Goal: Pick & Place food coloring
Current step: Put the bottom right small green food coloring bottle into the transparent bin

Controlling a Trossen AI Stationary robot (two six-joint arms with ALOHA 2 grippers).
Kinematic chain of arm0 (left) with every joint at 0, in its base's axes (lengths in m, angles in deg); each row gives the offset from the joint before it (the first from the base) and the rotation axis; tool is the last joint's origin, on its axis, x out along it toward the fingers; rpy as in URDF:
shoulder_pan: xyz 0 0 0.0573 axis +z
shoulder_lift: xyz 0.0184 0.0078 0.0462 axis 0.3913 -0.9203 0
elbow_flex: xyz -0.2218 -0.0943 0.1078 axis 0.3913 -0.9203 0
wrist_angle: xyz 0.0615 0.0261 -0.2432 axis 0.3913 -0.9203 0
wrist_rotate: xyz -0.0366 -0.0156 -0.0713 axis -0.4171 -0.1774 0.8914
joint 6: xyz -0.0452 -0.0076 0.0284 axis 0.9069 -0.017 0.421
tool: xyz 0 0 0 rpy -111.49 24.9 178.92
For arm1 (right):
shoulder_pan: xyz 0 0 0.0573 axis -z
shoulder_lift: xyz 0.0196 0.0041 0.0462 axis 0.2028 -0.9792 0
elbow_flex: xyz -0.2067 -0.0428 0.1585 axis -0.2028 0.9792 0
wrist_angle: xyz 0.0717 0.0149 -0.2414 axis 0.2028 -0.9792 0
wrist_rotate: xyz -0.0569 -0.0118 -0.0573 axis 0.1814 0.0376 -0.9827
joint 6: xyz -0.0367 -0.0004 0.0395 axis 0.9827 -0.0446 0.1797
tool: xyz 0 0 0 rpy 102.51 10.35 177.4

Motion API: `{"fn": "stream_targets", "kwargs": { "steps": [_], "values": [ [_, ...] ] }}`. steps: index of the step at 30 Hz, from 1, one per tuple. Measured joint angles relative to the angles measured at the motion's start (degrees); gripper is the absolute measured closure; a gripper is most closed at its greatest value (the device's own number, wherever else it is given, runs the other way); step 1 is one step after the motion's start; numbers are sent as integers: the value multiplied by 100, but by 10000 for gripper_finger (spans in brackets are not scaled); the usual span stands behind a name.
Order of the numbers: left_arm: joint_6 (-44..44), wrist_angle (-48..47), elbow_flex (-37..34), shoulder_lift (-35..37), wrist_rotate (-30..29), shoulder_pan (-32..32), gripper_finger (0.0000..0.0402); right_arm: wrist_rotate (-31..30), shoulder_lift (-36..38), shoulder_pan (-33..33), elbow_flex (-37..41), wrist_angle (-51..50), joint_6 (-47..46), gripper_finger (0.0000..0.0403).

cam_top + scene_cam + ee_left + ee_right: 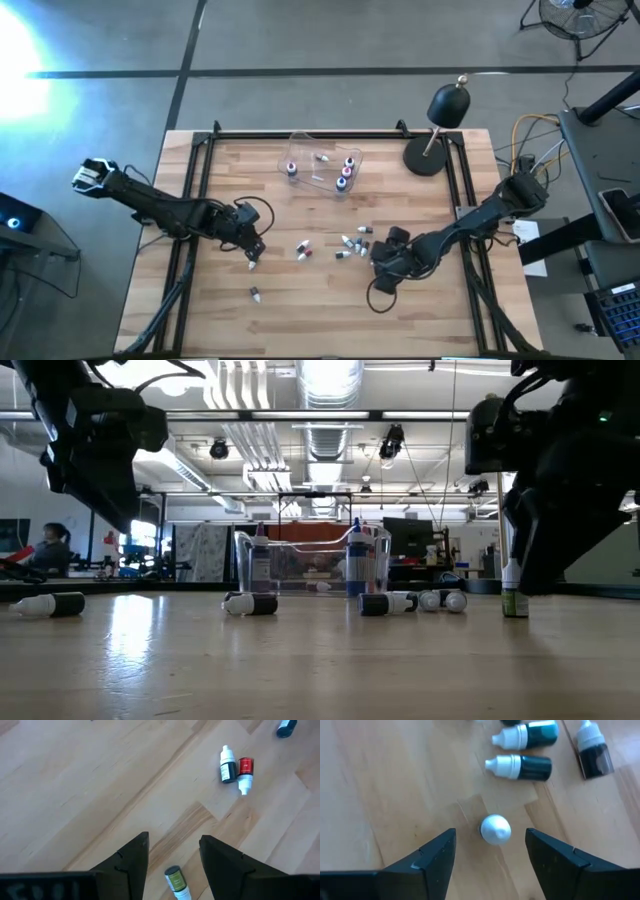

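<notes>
Several small food coloring bottles lie on their sides mid-table (350,243), and one lies apart nearer the near edge (254,293). My left gripper (172,845) is open and hovers above a lying green bottle (176,881) that shows between its fingers. A dark bottle (228,767) and a red one (245,772) lie farther off. My right gripper (491,832) is open, its fingers standing on either side of an upright bottle's white cap (495,829) without touching it. That bottle (514,592) stands on its base below the gripper.
A clear plastic tub (322,170) at the table's far middle holds a few upright bottles, purple (260,555) and blue (355,555) among them. A black lamp (440,130) stands at the far right. Teal and dark bottles (527,735) lie just beyond my right gripper.
</notes>
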Motion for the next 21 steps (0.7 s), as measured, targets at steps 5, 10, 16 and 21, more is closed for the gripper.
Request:
{"fn": "stream_targets", "kwargs": {
  "steps": [5,10,16,21],
  "values": [
    [0,6,0,0,-64,0,250,-41,-33,161,0,164,44,179],
    [0,0,0,0,-93,1,250,62,-33,310,7,155,22,188],
    [-2,-2,0,0,-96,0,250,286,-46,349,7,150,57,209],
    [-59,-4,0,0,-119,2,250,313,-46,349,7,151,46,230]
  ]
}}
